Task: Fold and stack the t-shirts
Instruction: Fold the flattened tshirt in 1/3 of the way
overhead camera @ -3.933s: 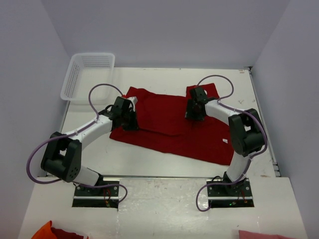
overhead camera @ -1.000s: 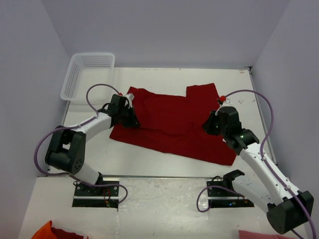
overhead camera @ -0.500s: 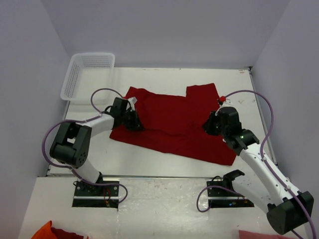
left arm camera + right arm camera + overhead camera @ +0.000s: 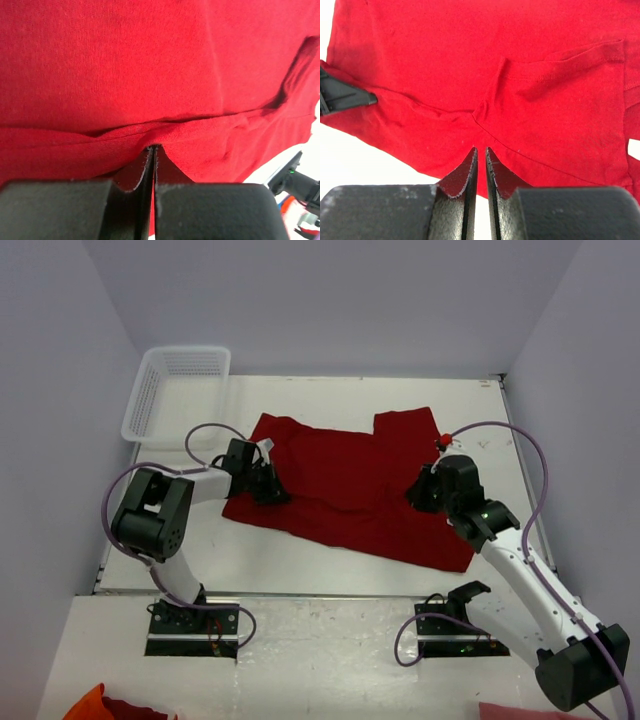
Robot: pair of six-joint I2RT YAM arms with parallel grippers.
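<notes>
As only the left side is pinched, the fold looks begun: left fingers (image 4: 135, 175) clamped on t-shirt (image 4: 340, 480) at 9 o'clock, right fingers (image 4: 462, 172) shut above it at 3 o'clock. Next: open the right gripper to grasp the t-shirt.

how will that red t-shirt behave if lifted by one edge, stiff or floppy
Probably floppy: the t-shirt puckers into soft ridges at the left gripper. It would likely sag below the grip. Seems light, thin cloth lying flat on the table.

place: robot lab cell | evidence: bare white walls (image 4: 320, 300) enclose white table (image 4: 300, 568); left arm (image 4: 160, 520), right arm (image 4: 520, 560) bolted on
</notes>
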